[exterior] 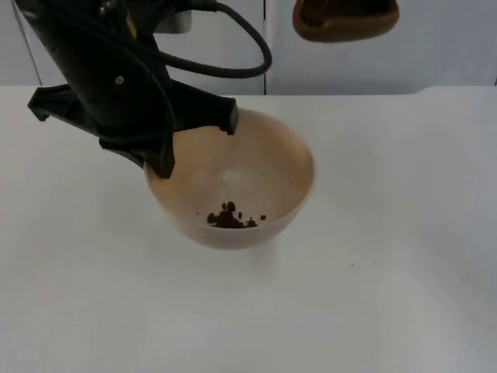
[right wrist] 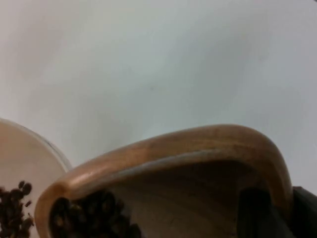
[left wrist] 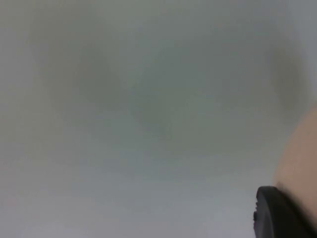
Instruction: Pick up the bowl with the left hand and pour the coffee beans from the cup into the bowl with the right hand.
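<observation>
Above smooth white table (exterior: 404,272), rounded beige bowl (exterior: 264,175), glossy wooden cup (right wrist: 198,148).

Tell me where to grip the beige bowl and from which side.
Grip the bowl by its thin rim on its left, from above: the open top leaves the rim free, and the coffee beans lie low inside. The left tool holds it there already.

The left arm reaches in from 10 o'clock, its left gripper (exterior: 159,159) clamped on the bowl (exterior: 233,183) rim. The right gripper (right wrist: 277,215) grips the cup (right wrist: 198,163) at 12 o'clock, tilted.
</observation>
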